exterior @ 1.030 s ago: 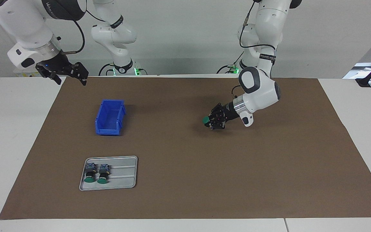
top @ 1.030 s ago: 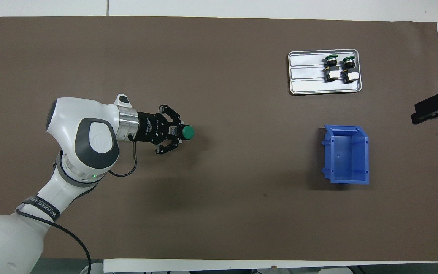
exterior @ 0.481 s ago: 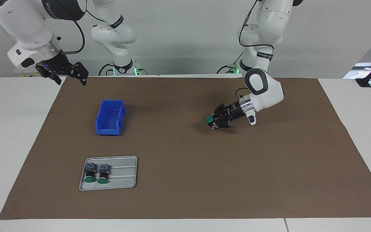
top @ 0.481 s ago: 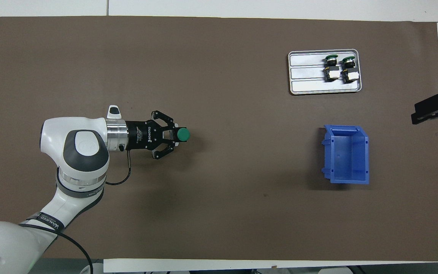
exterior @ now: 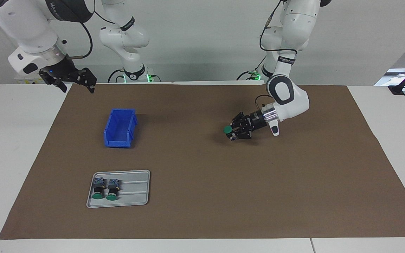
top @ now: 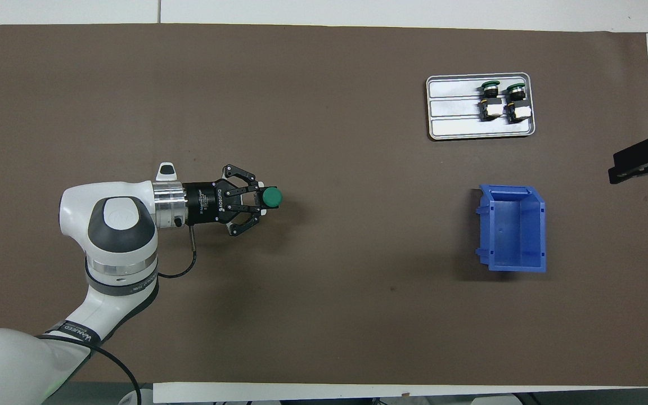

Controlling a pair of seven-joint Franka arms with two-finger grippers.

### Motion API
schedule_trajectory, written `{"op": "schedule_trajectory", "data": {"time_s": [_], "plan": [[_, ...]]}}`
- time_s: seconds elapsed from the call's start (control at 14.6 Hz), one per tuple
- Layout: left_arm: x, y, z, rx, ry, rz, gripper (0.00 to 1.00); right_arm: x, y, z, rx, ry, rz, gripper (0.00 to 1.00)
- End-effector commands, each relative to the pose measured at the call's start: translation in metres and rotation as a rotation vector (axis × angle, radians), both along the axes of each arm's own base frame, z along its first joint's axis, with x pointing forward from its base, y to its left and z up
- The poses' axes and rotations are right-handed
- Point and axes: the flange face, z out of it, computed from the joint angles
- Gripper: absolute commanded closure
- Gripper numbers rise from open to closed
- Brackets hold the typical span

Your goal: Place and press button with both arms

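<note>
My left gripper (exterior: 233, 130) (top: 260, 199) is shut on a button (exterior: 227, 129) (top: 271, 197) with a round green cap. It holds the button roughly upright, low over the brown mat (exterior: 202, 196), cap pointing mostly up. Two more green-capped buttons (exterior: 98, 189) (top: 493, 101) lie on a grey tray (exterior: 135, 189) (top: 453, 109). My right gripper (exterior: 72, 80) (top: 636, 161) waits raised over the mat's edge at the right arm's end.
An open blue bin (exterior: 120, 127) (top: 512, 228) stands on the mat, nearer to the robots than the grey tray. The brown mat (top: 324, 315) covers most of the white table (exterior: 9, 147).
My left arm has turned its gripper a little, while the held button has stayed nearly in place over the mat. The right arm has not moved.
</note>
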Motion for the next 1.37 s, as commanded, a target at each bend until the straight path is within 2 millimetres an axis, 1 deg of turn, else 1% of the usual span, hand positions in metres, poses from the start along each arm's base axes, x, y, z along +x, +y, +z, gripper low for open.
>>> {"op": "schedule_trajectory", "data": {"time_s": [0.0, 0.07, 0.14, 0.27, 0.48, 0.55, 0.62, 0.82, 0.96, 1.03, 1.1, 1.3], "plan": [[-0.014, -0.008, -0.003, -0.007, -0.018, -0.012, 0.79, -0.007, -0.001, 0.000, 0.004, -0.005, -0.012, 0.01], [-0.019, -0.013, -0.010, 0.010, -0.008, -0.004, 0.79, -0.007, -0.001, 0.000, 0.004, -0.004, -0.012, 0.01], [-0.021, -0.012, -0.014, -0.004, 0.010, 0.030, 0.79, -0.007, -0.001, 0.000, 0.004, -0.004, -0.012, 0.01], [-0.021, -0.013, -0.015, -0.063, 0.048, 0.117, 0.80, -0.007, -0.001, 0.000, 0.004, -0.004, -0.012, 0.01], [-0.026, -0.018, -0.023, -0.066, 0.065, 0.120, 0.80, -0.007, -0.001, 0.000, 0.004, -0.004, -0.012, 0.01], [-0.033, -0.028, -0.033, -0.058, 0.069, 0.099, 0.80, -0.007, -0.001, 0.000, 0.004, -0.004, -0.012, 0.01], [-0.037, -0.032, -0.036, -0.070, 0.052, 0.102, 0.80, -0.007, -0.001, 0.000, 0.004, -0.004, -0.012, 0.01], [-0.049, -0.024, -0.047, -0.080, 0.032, 0.118, 0.80, -0.007, -0.001, 0.000, 0.004, -0.004, -0.012, 0.01], [-0.058, -0.018, -0.051, -0.122, -0.003, 0.157, 0.80, -0.008, -0.001, 0.001, 0.004, -0.005, -0.012, 0.01], [-0.059, -0.013, -0.051, -0.140, 0.005, 0.162, 0.80, -0.007, -0.001, 0.000, 0.004, -0.004, -0.012, 0.01], [-0.055, -0.005, -0.050, -0.146, 0.003, 0.183, 0.80, -0.007, -0.001, 0.000, 0.004, -0.004, -0.012, 0.01], [-0.056, -0.004, -0.051, -0.158, 0.013, 0.206, 0.80, -0.007, -0.001, 0.000, 0.004, -0.004, -0.012, 0.01]]}}
